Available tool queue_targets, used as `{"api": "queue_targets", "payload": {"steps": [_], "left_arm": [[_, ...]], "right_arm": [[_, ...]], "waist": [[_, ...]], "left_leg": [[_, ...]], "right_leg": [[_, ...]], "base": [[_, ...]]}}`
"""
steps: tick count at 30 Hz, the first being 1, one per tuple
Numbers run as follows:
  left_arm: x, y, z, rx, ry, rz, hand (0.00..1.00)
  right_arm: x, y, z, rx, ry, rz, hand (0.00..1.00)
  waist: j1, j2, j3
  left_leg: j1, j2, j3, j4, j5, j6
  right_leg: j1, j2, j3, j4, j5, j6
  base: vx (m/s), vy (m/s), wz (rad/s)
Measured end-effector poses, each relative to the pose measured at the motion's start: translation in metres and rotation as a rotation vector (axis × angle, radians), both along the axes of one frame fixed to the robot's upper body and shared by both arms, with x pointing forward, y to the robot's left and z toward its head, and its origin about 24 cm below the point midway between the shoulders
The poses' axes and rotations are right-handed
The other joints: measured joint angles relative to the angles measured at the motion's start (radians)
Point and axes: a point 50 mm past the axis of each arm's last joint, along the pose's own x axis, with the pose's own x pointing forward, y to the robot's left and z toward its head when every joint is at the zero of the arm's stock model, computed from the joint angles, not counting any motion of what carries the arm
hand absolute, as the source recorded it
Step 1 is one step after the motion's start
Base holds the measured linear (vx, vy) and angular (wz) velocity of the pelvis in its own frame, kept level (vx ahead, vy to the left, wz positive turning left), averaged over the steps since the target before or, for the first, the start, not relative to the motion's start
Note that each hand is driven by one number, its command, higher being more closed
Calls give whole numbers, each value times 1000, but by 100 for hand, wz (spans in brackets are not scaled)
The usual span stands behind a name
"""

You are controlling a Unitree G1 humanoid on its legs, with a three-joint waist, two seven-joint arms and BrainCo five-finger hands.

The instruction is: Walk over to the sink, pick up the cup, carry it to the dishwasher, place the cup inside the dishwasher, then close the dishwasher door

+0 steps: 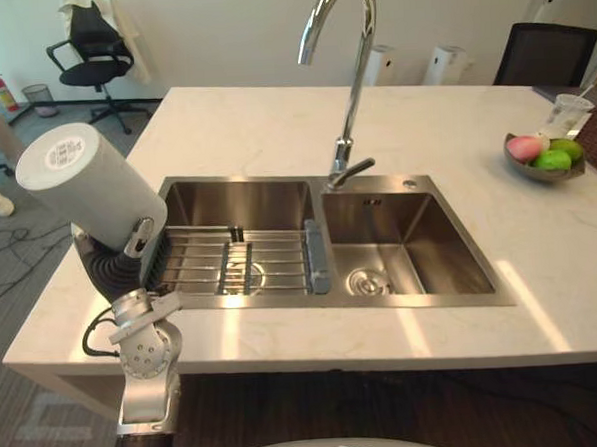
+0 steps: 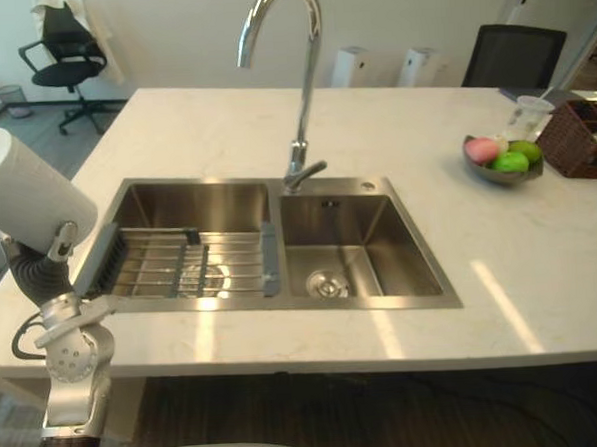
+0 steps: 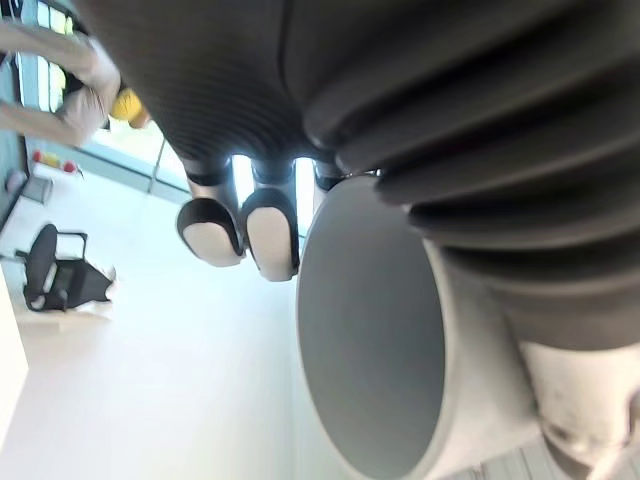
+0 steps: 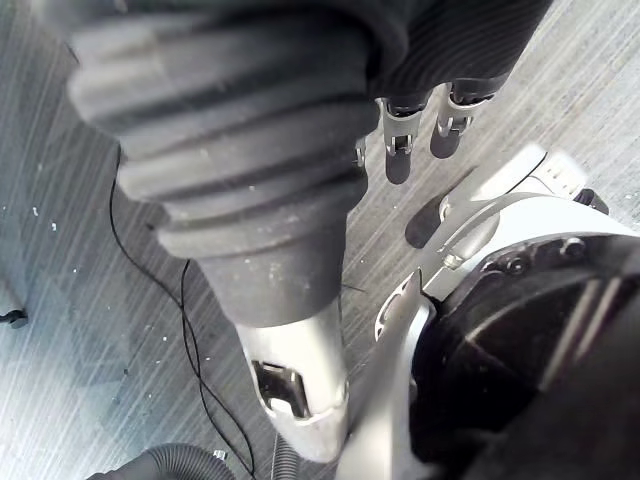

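Observation:
My left hand [image 1: 115, 261] holds a white cup [image 1: 88, 184] lifted and tilted above the counter's left end, just left of the sink [image 1: 319, 237]. The cup's labelled base faces up towards me, and the thumb [image 1: 141, 238] presses on its side. In the left wrist view the cup's grey open mouth [image 3: 372, 340] lies against the palm, with dark-tipped fingers [image 3: 245, 228] curled beside it. The same cup [image 2: 22, 193] sits at the left edge of the right eye view. My right hand [image 4: 402, 145] hangs low over the grey floor, its fingers relaxed and holding nothing.
A steel double sink has a wire rack [image 1: 235, 259] in its left basin and a tall curved tap [image 1: 346, 71] behind it. A fruit bowl [image 1: 543, 156], a clear plastic cup [image 1: 568, 114] and a wicker basket [image 2: 584, 138] stand at the right. Office chairs [image 1: 94, 54] stand beyond.

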Motion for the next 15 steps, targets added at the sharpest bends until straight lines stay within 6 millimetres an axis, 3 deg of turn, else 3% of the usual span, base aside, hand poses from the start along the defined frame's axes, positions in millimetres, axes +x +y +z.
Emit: {"api": "queue_targets", "payload": {"steps": [1, 2, 4, 5, 6, 7, 8, 9, 10, 11, 12, 13, 14, 15], "left_arm": [[-2, 1, -2, -6, 10, 13, 100], [-6, 4, -6, -27, 25, 51, 100], [-10, 9, 0, -32, -3, 95, 100], [-12, 12, 4, -39, -21, 118, 100], [-18, 19, 8, -56, -49, 175, 100], [-20, 25, 8, -62, -53, 205, 100], [-23, 28, 8, -63, -54, 218, 100], [-28, 33, 8, -66, -54, 230, 100], [-30, 34, 9, -73, -68, 229, 100], [-31, 33, 10, -69, -76, 223, 100], [-34, 30, 16, -53, -101, 195, 100], [-36, 25, 21, -36, -124, 153, 100], [-35, 22, 23, -32, -140, 129, 100], [-31, 18, 27, -24, -159, 83, 100]], "right_arm": [[0, 0, 0, 2, -9, -4, 0], [2, 1, -2, 12, -18, -14, 0], [15, 3, -2, 14, -50, 7, 0], [20, 1, -2, 6, -61, 13, 0], [36, -8, 0, -21, -88, 48, 0], [48, -21, 2, -51, -96, 53, 0], [48, -26, 3, -63, -93, 32, 0], [51, -38, 6, -101, -99, -4, 0], [52, -47, 9, -126, -105, -13, 0], [52, -50, 11, -133, -108, -18, 0], [51, -54, 12, -149, -111, -24, 0], [48, -58, 13, -158, -105, -30, 0], [49, -63, 15, -171, -115, -36, 0], [43, -59, 14, -152, -101, -61, 0]], "waist": [[2, 3, 2], [20, 2, 35], [48, -21, 87], [70, -14, 112], [107, 21, 158], [119, 29, 176], [131, 41, 191], [143, 44, 214], [152, 44, 214], [155, 46, 214], [148, 58, 206], [129, 87, 190], [118, 94, 189], [105, 82, 188]], "left_leg": [[-11, -1, -15, 0, 4, 0], [-65, -3, -83, 45, 11, 2], [-186, -19, -180, 200, 6, -4], [-239, -17, -205, 254, 4, -11], [-334, -7, -205, 333, 14, -43], [-383, -5, -144, 279, 79, -84], [-377, 9, -56, 252, 84, -53], [-384, 46, 137, 450, -61, 147], [-338, 79, 243, 609, -150, 167], [-309, 103, 272, 666, -176, 147], [-244, 160, 300, 744, -200, 117], [-195, 219, 315, 747, -169, 103], [-205, 219, 327, 732, -157, 95], [-202, 190, 414, 695, -145, 149]], "right_leg": [[-7, -2, -10, 20, -11, 1], [-31, -10, -54, 119, -69, 0], [-70, -37, -122, 189, -106, -6], [-87, -34, -149, 206, -111, -12], [-107, -8, -200, 221, -114, -26], [-126, -18, -278, 213, -115, -44], [-129, -31, -339, 214, -116, -54], [-129, -55, -418, 229, -121, -60], [-116, -85, -474, 238, -125, -66], [-109, -98, -506, 246, -127, -66], [-97, -120, -582, 271, -137, -62], [-88, -154, -670, 332, -164, -52], [-86, -173, -709, 377, -179, -46], [-73, -217, -764, 407, -177, -55]], "base": [[3, -40, 103], [-12, -50, 104], [-82, -42, 142], [-172, -52, 158], [-301, -71, 181], [-341, -58, 189], [-320, -40, 211], [-139, -23, 189], [-114, -49, 180], [-93, -28, 174], [-98, 17, 197], [-65, 60, 221], [-35, 112, 256], [-38, 119, 267]]}}
